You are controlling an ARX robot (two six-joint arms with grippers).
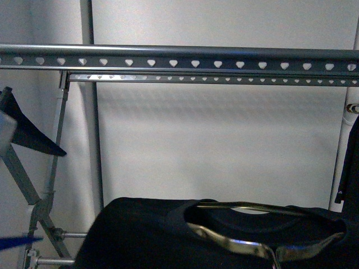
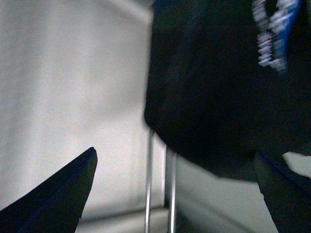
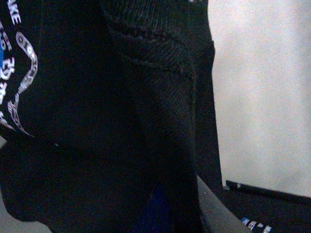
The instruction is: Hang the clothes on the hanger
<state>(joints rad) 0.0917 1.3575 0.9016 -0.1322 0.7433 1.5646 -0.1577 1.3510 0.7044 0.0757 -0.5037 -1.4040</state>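
Black T-shirt [image 1: 134,235], curved metal hanger [image 1: 235,244]

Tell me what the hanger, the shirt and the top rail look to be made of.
Hanger: metal, polished, going by its bright glints. T-shirt: black knit fabric, matte; a ribbed weave shows in the right wrist view. Rail: probably painted or anodised metal, grey with a satin sheen and punched holes.

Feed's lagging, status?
Left gripper open, empty. Right gripper buried in fabric, state unclear. T-shirt with hanger in collar, below rail. Nothing seen between.
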